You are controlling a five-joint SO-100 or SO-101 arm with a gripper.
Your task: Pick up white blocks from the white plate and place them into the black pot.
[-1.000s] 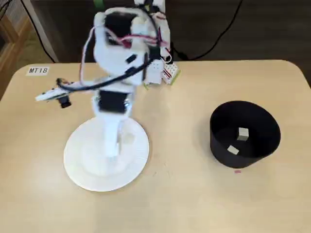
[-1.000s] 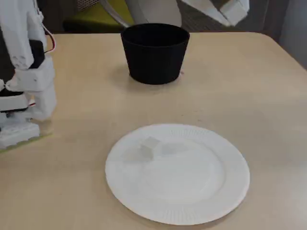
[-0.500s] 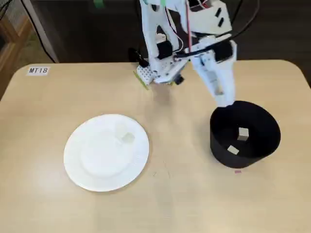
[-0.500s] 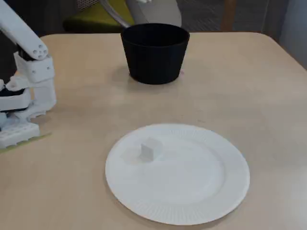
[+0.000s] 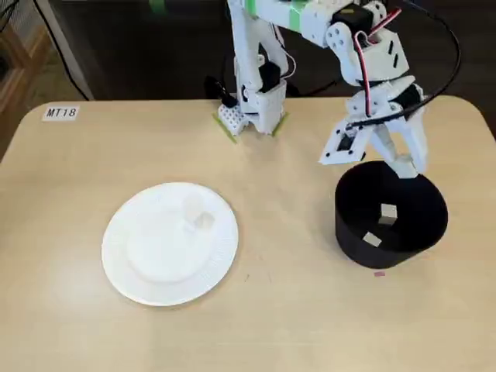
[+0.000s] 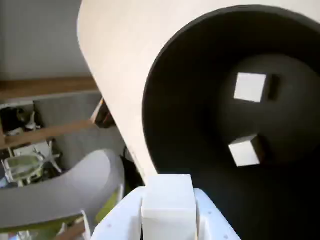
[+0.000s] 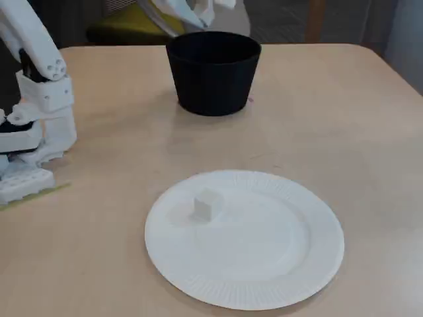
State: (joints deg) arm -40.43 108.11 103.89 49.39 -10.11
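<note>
Wrist view gives me what neither fixed view does: the gripper (image 6: 169, 212) has its jaws closed on a white block (image 6: 167, 207), poised over the black pot (image 6: 200, 90) rim at 7 o'clock. Two off-white cubes (image 6: 250, 87) lie on the pot floor. From a fixed view I see one more cube (image 7: 206, 205) on the white plate (image 7: 264, 284), at 10 o'clock of centre. Plate and pot sit well apart on the table (image 5: 294, 310).

The pincer (image 5: 403, 159) carried a white block (image 6: 167, 202) over the black pot (image 5: 391, 215).
</note>
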